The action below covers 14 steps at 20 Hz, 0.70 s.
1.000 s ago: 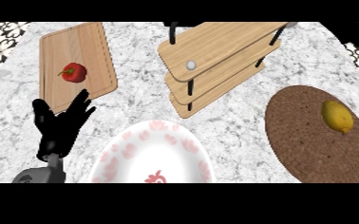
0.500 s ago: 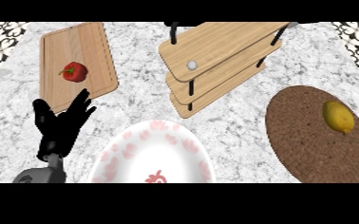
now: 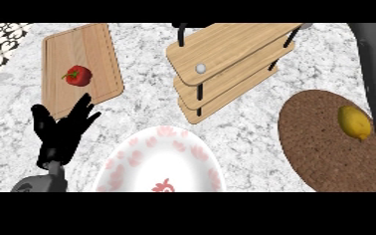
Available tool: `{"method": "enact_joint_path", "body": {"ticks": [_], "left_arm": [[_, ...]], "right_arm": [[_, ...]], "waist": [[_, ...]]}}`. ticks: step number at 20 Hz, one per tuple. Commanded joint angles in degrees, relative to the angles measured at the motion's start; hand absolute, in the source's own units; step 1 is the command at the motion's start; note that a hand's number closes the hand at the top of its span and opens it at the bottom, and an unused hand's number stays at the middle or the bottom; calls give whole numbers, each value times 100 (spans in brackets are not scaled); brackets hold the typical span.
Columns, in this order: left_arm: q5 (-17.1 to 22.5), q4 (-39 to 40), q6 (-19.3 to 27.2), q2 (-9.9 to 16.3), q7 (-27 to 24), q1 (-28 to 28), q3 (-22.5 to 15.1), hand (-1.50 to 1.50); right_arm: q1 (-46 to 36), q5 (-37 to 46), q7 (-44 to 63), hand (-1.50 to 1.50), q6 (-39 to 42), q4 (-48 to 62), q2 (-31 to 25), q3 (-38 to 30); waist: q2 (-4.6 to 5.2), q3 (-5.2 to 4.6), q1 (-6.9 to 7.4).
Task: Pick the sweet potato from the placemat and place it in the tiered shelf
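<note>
A: Our black left hand (image 3: 62, 132) rests with fingers spread, holding nothing; the right is unseen.

B: The small yellow oval sweet potato (image 3: 354, 122) lies on the round brown cork placemat (image 3: 316, 149). We judge it firm, light, smooth; grasp its middle.

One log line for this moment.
left hand: open, resting | right hand: out of view | yellow item: on brown round placemat | wooden tiered shelf: untouched

The left hand (image 3: 60, 132) rests open at lower left (fingers up), on its grey forearm.
</note>
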Motion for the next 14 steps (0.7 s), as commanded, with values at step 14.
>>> {"method": "enact_joint_path", "body": {"ticks": [14], "left_arm": [[-140, -67, 5, -72, 126, 258, 2, 0]], "right_arm": [[-23, 612, -1452, 150, -75, 1025, -35, 106]], "waist": [[-1, -28, -57]]}}
